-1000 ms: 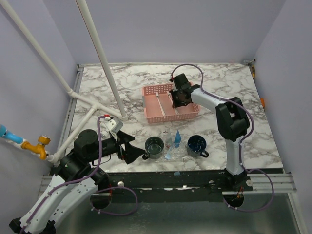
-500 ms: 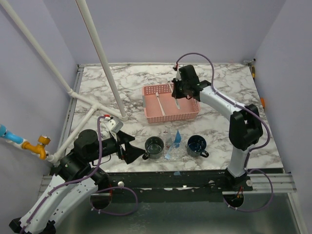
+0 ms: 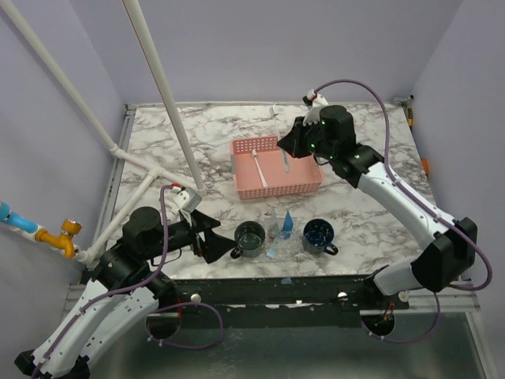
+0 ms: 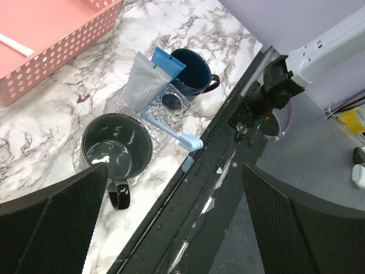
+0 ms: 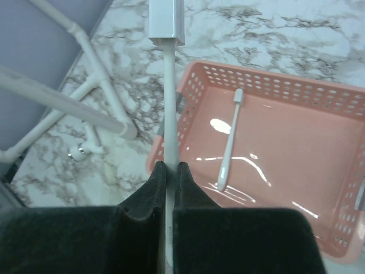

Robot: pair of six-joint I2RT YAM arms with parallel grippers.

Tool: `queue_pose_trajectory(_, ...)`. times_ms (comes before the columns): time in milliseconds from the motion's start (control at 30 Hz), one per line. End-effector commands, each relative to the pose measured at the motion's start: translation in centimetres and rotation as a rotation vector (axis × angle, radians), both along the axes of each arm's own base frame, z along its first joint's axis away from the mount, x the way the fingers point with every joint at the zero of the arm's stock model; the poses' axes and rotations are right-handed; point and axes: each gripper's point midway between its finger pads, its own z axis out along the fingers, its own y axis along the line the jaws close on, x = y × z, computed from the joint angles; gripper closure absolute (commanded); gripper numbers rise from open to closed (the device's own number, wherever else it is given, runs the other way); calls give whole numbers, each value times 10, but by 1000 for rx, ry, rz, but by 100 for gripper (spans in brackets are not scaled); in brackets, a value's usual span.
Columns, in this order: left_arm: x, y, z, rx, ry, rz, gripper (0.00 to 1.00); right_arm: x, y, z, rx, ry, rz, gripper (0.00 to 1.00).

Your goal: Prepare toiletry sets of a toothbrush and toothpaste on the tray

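Right wrist: toothbrush (image 5: 169, 85) pinched between the right fingers (image 5: 153, 191).

The top external camera hangs above and behind the arm bases, tilted down from far off over the whole marble table (image 3: 379, 201). The left wrist camera sits low at the near left (its own wide-spread fingers (image 4: 51, 222) darken both lower corners). It faces close along the front rail, taking in a dark mug (image 4: 117, 146), a blue mug (image 4: 193, 64), the clear tray (image 4: 157, 105) and a corner of the pink basket (image 4: 63, 54). The right wrist camera sits high over the far side, looking steeply down past its closed fingers (image 5: 154, 194) and the white toothbrush (image 5: 169, 85) pinched there. All three views share the basket; the white pipes (image 5: 85, 111) show in the top and right wrist views.
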Motion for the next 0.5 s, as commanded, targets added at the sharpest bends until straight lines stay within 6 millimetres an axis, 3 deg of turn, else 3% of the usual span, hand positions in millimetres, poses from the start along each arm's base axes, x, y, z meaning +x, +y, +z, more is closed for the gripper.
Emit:
queue_pose_trajectory(0, -2, -8, 30, -77, -21, -35, 1, -35, 12, 38, 170, -26, 80, 100)
queue_pose_trajectory(467, -9, -39, 93, -305, 8, -179, 1, -131, 29, 101, 560, -4, 335, 99)
